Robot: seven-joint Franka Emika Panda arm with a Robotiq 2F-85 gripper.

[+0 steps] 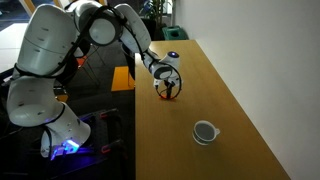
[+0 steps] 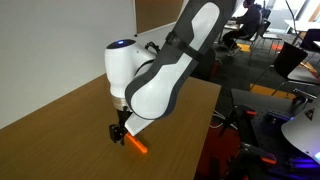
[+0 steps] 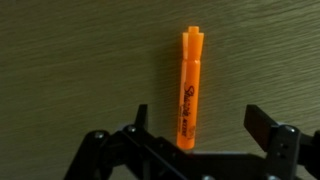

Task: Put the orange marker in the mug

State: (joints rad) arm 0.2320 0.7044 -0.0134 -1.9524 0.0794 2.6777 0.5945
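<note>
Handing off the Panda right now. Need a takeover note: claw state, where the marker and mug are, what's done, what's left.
Claw: open, low over the table, holding nothing.
Thin bright orange marker: lying flat on the brown wooden table, between the open fingers in the wrist view, not gripped.
Small round white mug: upright on the same table, well apart from the claw; no marker in it.
Done: claw lined up over the marker.
Left: close on it, lift, carry to the mug, release inside.

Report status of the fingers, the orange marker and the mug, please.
Open fingers over orange marker, flat on table, not gripped. The mug upright, apart. Nothing seen between them.
</note>
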